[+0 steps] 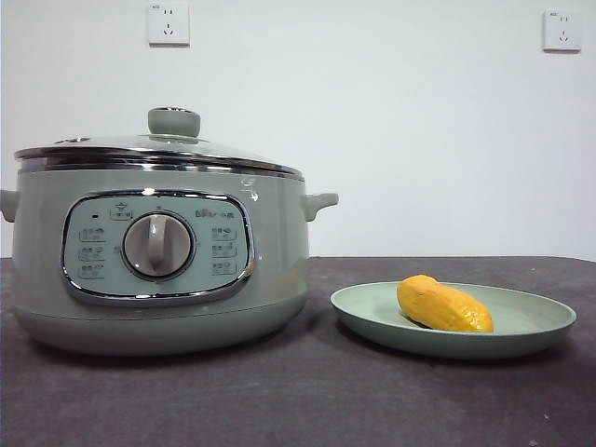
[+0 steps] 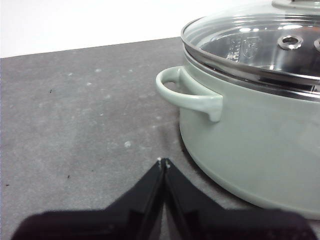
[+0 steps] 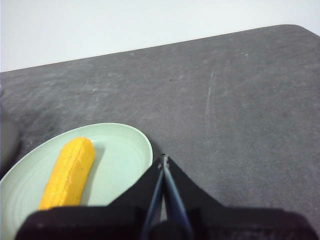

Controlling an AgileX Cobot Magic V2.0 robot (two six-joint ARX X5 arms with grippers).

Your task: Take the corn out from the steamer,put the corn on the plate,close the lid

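Observation:
The sage-green steamer (image 1: 158,265) stands at the left of the front view with the glass lid (image 1: 158,149) sitting closed on its chrome rim. The corn (image 1: 443,304) lies on the pale-green plate (image 1: 540,326) to the right of the steamer. My left gripper (image 2: 163,162) is shut and empty, low over the table beside the steamer's side handle (image 2: 192,95). My right gripper (image 3: 164,160) is shut and empty, just beside the plate's rim (image 3: 145,142), with the corn (image 3: 69,172) a little way off. Neither arm shows in the front view.
The dark grey table (image 1: 298,400) carries the steamer and plate. A white wall with two sockets (image 1: 169,24) stands behind. The table's far corner shows in the right wrist view (image 3: 300,30).

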